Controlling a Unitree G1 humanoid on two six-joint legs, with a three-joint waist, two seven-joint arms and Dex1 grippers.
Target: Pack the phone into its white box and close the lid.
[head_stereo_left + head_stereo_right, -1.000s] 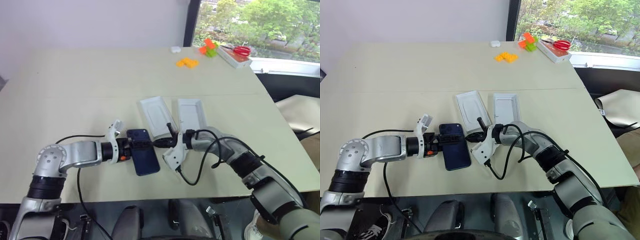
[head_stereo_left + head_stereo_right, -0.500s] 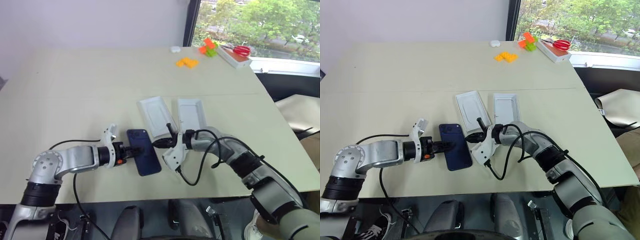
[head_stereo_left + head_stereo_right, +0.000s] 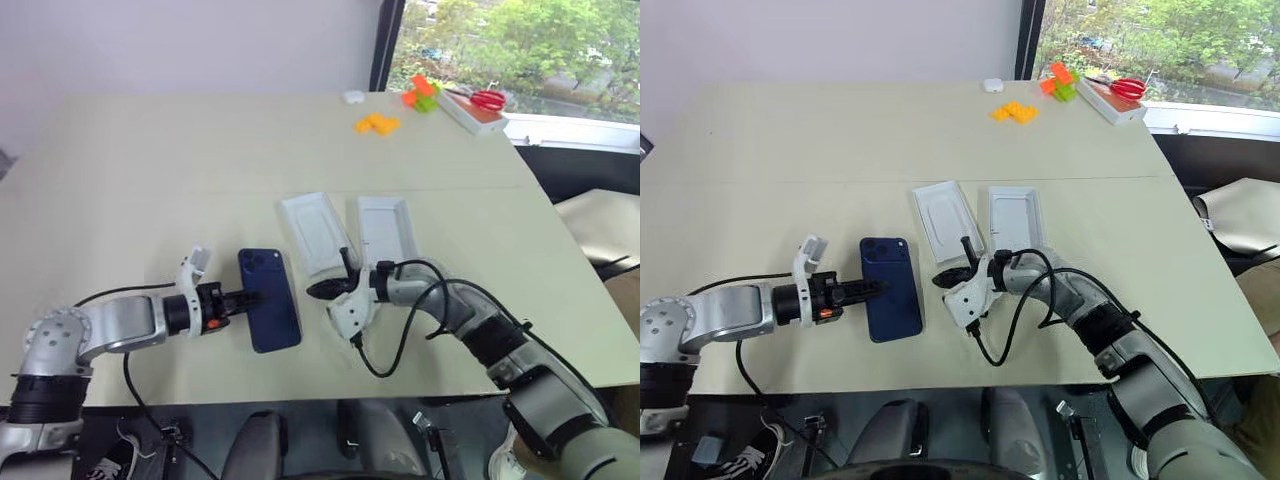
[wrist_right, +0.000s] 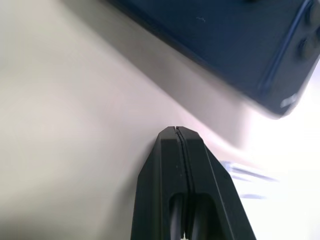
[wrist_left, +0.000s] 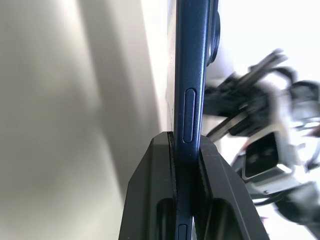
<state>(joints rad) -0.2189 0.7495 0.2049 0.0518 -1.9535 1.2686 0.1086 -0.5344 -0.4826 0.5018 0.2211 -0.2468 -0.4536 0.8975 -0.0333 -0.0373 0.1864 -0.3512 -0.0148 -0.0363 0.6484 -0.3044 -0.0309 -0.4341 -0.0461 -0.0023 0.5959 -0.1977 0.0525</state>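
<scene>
The phone (image 3: 272,318), dark navy with its camera cluster at the far corner, hangs just above the table's near part, back up. My left gripper (image 3: 252,297) is shut on its left long edge; the left wrist view has the slim edge (image 5: 192,75) pinched between both fingers (image 5: 155,185). My right gripper (image 3: 316,290) is shut and holds nothing, a short gap to the right of the phone (image 4: 225,40). Behind lie two shallow white pieces: one with an oval recess (image 3: 313,232) and a plain tray (image 3: 383,228). Whether that tray is the white box or the lid, I cannot tell.
A long white box with red scissors (image 3: 472,108) lies at the far right edge, with orange blocks (image 3: 376,124), orange and green blocks (image 3: 420,95) and a small white item (image 3: 351,97) nearby. A black cable (image 3: 385,350) loops under my right wrist near the table's front edge.
My left gripper shut on the phone's left edge and carried it left, away from my right gripper. The right gripper rolled at the wrist and stays about where it was.
</scene>
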